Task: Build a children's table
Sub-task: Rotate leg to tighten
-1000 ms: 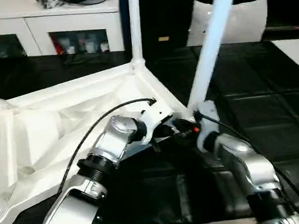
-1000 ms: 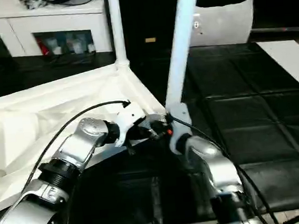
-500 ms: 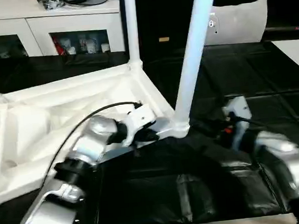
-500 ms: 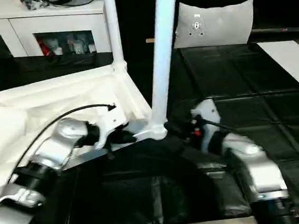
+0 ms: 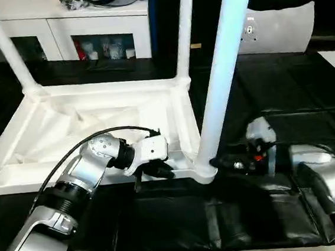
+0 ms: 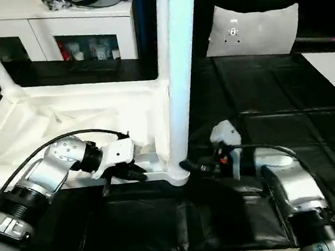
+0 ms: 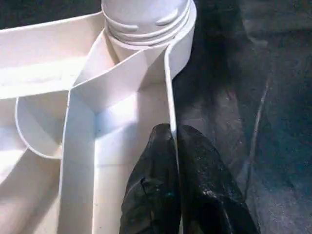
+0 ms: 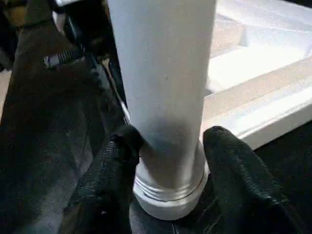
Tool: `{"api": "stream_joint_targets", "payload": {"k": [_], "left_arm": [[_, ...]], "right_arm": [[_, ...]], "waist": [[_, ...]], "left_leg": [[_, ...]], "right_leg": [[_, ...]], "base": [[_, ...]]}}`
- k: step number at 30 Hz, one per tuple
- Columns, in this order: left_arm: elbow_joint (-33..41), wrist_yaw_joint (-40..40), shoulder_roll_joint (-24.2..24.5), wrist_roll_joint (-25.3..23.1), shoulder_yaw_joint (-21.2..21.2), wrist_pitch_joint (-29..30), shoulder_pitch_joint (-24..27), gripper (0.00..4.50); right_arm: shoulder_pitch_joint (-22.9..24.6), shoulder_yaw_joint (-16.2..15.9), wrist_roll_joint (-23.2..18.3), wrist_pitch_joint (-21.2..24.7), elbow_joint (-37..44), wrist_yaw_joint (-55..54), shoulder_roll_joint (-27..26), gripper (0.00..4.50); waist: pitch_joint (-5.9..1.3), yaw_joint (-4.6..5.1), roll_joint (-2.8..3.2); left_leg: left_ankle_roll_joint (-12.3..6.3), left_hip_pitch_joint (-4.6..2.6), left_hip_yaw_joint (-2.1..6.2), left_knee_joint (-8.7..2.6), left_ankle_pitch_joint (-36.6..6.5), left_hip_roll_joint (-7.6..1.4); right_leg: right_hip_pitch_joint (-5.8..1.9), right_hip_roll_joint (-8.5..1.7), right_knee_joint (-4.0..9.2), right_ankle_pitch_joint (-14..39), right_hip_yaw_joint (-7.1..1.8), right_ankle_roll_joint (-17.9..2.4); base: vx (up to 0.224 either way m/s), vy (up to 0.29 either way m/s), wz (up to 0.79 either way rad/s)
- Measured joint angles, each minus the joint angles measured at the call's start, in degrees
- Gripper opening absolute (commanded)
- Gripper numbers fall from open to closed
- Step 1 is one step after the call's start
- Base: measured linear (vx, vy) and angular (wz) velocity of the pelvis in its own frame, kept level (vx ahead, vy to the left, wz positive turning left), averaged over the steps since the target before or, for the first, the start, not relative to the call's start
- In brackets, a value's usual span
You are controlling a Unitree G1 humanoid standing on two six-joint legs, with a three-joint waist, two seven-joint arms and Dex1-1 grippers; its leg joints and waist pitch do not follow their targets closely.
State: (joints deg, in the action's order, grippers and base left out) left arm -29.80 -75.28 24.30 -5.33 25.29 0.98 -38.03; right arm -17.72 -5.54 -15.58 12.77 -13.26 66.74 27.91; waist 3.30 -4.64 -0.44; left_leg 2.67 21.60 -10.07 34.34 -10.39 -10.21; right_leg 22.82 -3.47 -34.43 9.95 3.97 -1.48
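Three white legs stand up from the upturned table top (image 5: 95,117), which lies ribbed side up across the left and centre of the head views on a black mat (image 5: 308,106). The near leg (image 5: 221,67) rises through the middle of the frame, seated in the round socket (image 5: 203,171) at the top's near right corner. The left gripper (image 7: 174,146) pinches the thin rim wall of the top just beside that socket, its two black fingers pressed together on either side of the wall. The right gripper (image 8: 168,161) sits at the base of the near leg, one finger on each side, the left one touching it, the other just beside it. A white cabinet (image 5: 96,31) stands along the upper left.
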Motion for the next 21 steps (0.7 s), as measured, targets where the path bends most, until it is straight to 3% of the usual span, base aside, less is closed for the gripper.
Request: {"api": "stream_joint_targets", "payload": {"k": [6,14,16,21], "left_arm": [[0.88,-2.37,0.09,0.53,0.67,-0.98,0.14,0.00],[0.87,-2.63,0.29,0.43,0.90,-1.47,0.13,0.00],[0.87,-2.64,0.27,0.44,0.90,-1.47,0.12,0.00],[0.88,-2.85,0.29,0.56,0.91,-1.65,0.13,0.00]], "right_arm": [[-0.06,-1.75,-0.14,0.01,-0.61,4.01,0.58,2.48],[-0.84,-1.88,0.05,-3.93,-4.06,4.72,-0.84,2.48],[-1.19,-1.88,-0.26,-3.26,-4.51,5.36,-0.78,2.15],[-1.47,-1.86,-0.85,-2.06,-4.77,6.76,-0.24,1.95]], "waist": [[0.00,-0.80,0.00],[0.00,-0.42,0.00],[0.00,-0.46,-0.01],[0.00,-0.62,-0.01]], "left_leg": [[0.00,0.03,0.00,-0.01,0.00,0.00],[0.00,-0.02,-0.01,0.08,0.00,-0.01],[0.00,-0.03,-0.01,0.08,0.00,-0.01],[-0.01,-0.01,-0.01,0.08,0.00,0.00]], "right_leg": [[0.00,-0.01,0.00,0.02,0.01,0.03],[-0.01,-0.01,-0.08,0.00,0.00,0.02],[-0.01,-0.01,-0.08,0.00,0.00,0.02],[-0.01,-0.01,-0.07,0.01,0.00,0.03]], "base": [[0.000,0.000,0.00],[0.000,0.000,0.00],[0.000,0.000,0.00],[0.000,0.000,0.00]]}}
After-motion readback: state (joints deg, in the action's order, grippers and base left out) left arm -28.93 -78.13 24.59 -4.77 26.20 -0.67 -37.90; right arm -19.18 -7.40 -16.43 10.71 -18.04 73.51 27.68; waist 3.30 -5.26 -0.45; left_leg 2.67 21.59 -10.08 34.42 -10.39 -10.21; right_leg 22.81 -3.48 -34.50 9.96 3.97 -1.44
